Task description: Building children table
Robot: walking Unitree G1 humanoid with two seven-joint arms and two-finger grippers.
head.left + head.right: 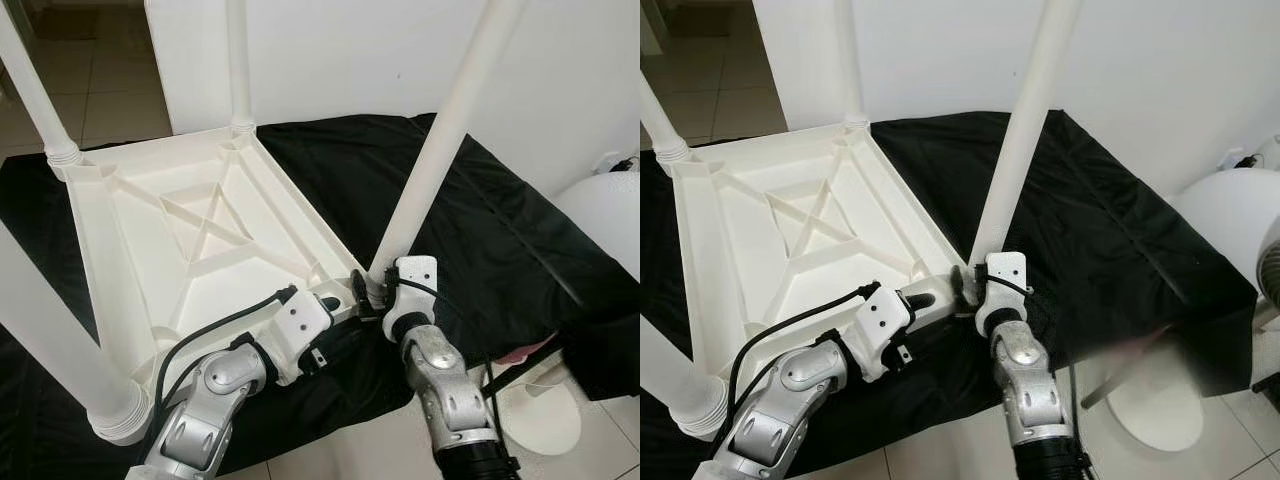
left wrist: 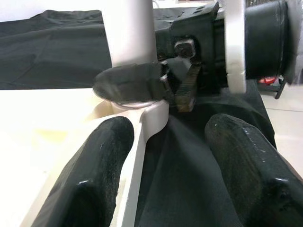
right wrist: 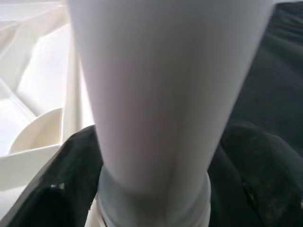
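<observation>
Silver jointed arms, white wrist housings, black cables, black-fingered pincers.

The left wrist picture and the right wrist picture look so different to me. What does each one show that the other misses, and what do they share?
Left wrist view: the left gripper open astride the upturned table's rim, with the right gripper seen from outside, clasped round the leg's base.

Right wrist view: the leg up close between the right gripper's fingers, and the ribbed underside of the table.

Both: the white leg at its corner socket, and the black cloth beneath.
</observation>
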